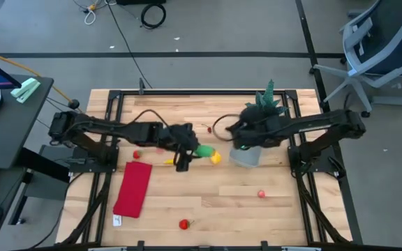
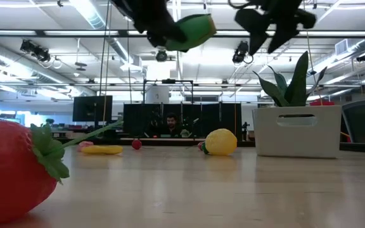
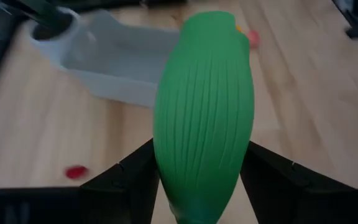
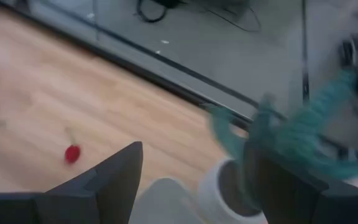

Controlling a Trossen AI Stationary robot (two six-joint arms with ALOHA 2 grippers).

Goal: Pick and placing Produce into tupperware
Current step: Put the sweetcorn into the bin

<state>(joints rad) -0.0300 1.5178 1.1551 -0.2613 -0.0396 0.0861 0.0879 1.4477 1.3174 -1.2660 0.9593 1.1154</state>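
Observation:
My left gripper [image 1: 187, 156] hangs over the table's middle, shut on a green ribbed toy vegetable [image 3: 204, 118], which the low view [image 2: 192, 30] shows high above the board. The translucent tupperware [image 1: 246, 156] sits on the table just right of it, also seen in the left wrist view [image 3: 117, 59]. My right gripper [image 4: 197, 180] is open and hovers over the tub's far edge [image 1: 237, 138], holding nothing. More produce lies on the wood: a yellow lemon [image 2: 220, 141], a yellow piece [image 1: 168, 161], a strawberry [image 1: 183, 224] and small red pieces [image 1: 262, 194]. My left gripper pinches the green vegetable between its two fingers [image 3: 132, 177], on the flanks near one end [image 3: 169, 180]. The fingers come slanting down from the table's left and lie along it. The rest sticks out past the fingertips toward the tub. It is lifted clear of the table.
A spiky green plant in a white pot [image 1: 269, 104] stands just beyond the tub, close to my right gripper. A flat red cloth [image 1: 132, 188] lies near the left front. Bare wood stretches along the near side [image 1: 229, 206]. A person sits far behind the table [image 2: 171, 123].

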